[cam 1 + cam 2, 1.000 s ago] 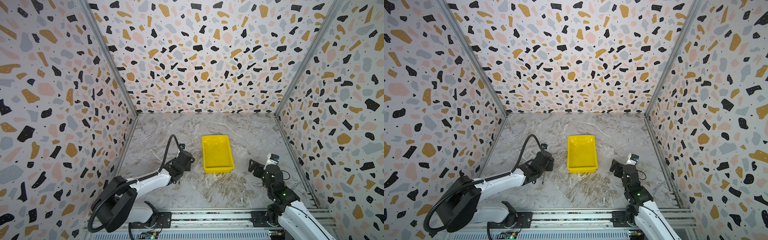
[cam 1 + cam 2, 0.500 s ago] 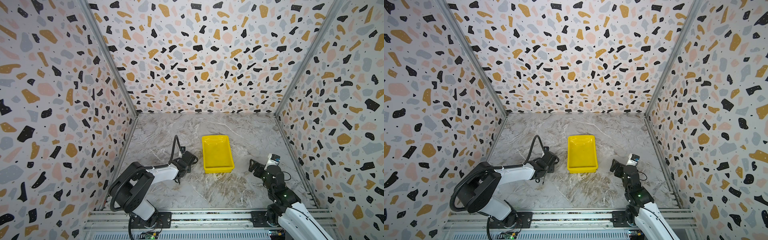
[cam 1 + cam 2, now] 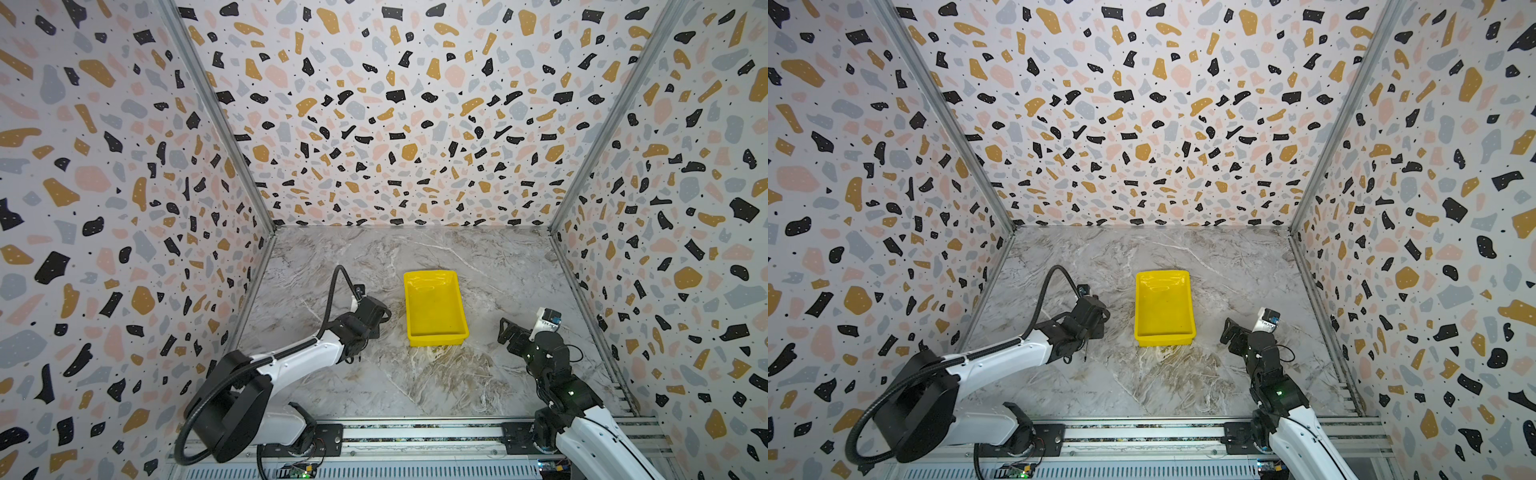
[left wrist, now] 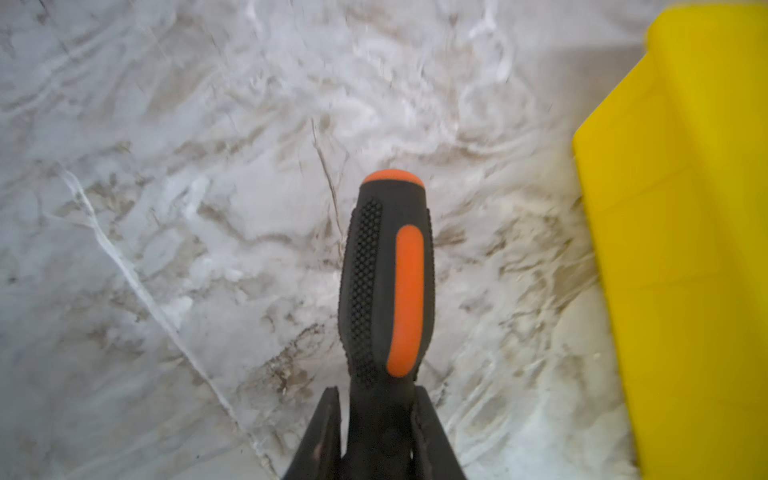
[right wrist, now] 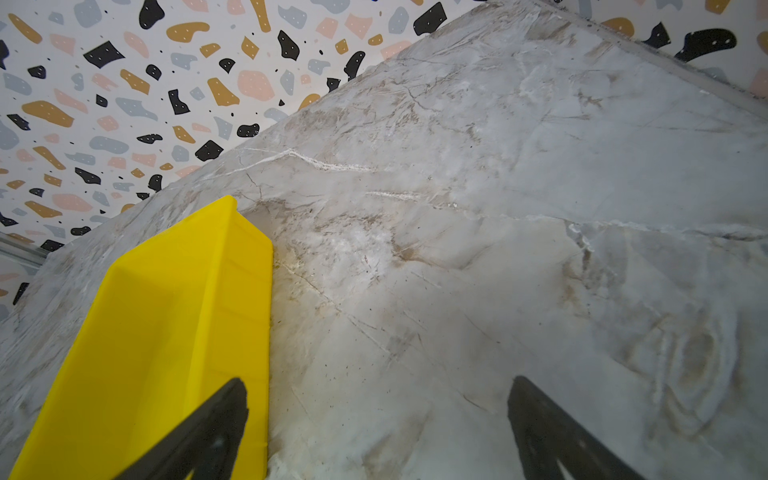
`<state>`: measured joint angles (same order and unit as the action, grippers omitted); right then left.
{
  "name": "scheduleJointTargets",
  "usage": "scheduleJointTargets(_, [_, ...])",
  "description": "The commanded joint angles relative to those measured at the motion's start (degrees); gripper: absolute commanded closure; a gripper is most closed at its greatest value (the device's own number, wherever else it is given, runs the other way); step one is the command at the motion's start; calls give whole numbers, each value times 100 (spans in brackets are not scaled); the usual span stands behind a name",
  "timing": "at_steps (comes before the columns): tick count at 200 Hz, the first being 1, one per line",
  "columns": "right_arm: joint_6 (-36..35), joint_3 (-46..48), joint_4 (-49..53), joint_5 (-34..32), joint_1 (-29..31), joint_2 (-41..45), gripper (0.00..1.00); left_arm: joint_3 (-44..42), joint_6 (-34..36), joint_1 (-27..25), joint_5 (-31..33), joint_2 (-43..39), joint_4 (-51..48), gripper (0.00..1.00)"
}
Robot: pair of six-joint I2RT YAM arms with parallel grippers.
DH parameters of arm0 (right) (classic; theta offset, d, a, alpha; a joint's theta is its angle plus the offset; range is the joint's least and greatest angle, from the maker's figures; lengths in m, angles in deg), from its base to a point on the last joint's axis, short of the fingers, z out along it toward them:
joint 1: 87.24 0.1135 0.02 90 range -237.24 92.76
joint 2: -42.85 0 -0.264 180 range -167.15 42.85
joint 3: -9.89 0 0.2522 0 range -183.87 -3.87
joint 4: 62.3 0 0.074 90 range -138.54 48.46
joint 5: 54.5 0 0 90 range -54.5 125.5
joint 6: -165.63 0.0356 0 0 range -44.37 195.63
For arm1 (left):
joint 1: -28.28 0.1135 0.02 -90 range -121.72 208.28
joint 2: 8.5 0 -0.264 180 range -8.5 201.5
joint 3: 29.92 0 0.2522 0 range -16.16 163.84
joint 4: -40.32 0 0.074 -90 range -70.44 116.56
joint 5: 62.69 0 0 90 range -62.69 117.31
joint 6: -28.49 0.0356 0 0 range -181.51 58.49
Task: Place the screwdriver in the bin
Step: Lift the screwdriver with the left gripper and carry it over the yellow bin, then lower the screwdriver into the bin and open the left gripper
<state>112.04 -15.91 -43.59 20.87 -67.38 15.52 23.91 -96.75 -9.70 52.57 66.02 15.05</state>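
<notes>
- Starting at the front rail [image 3: 415, 434]: both arms reach out from it over the marble tabletop [image 3: 415, 382].
- Left gripper [image 4: 376, 399] is clamped tight on the screwdriver [image 4: 386, 282]. It's pinching the neck of the orange-and-black handle, with the butt end pointing away from the wrist cam. The shaft is hidden in that view.
- So in both top views the screwdriver is just left of the bin [image 3: 434, 307], by its front corner and outside it. Can't tell if it's touching the tabletop.
- Right gripper [image 5: 376, 380] is spread wide with nothing in it, parked near the bin's right side and not touching it.
- The yellow bin itself sits mid-tabletop, long sides running front to back.
- Behind all that it's more marble, then the speckled walls [image 3: 395, 124].
</notes>
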Motion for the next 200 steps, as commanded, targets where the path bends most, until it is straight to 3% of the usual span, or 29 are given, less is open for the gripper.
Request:
scheduleJointTargets(1, [7, 34, 26, -23, 21, -9, 1, 334, -283, -7, -39, -437, -33, 97])
scheduleJointTargets(42, [-1, 43, 13, 4, 27, -11, 1, 590, -905, -330, -469, -850, 407, 97])
scheduleJointTargets(67, [-2, 43, -3, 14, 24, -18, 1, 658, -1392, -363, -937, -780, 1219, 95])
scheduleJointTargets(139, [-10, 49, 6, 6, 24, -23, 1, 2270, -1503, -562, -1860, 1498, 1747, 97])
scheduleJointTargets(170, [-19, 52, -18, 22, 27, -21, 1, 2452, -1659, -640, -2226, 2199, 1862, 98])
scheduleJointTargets(200, [-19, 51, -30, 40, 21, -35, 1, 2380, -1635, -807, -2175, 2664, 2020, 94])
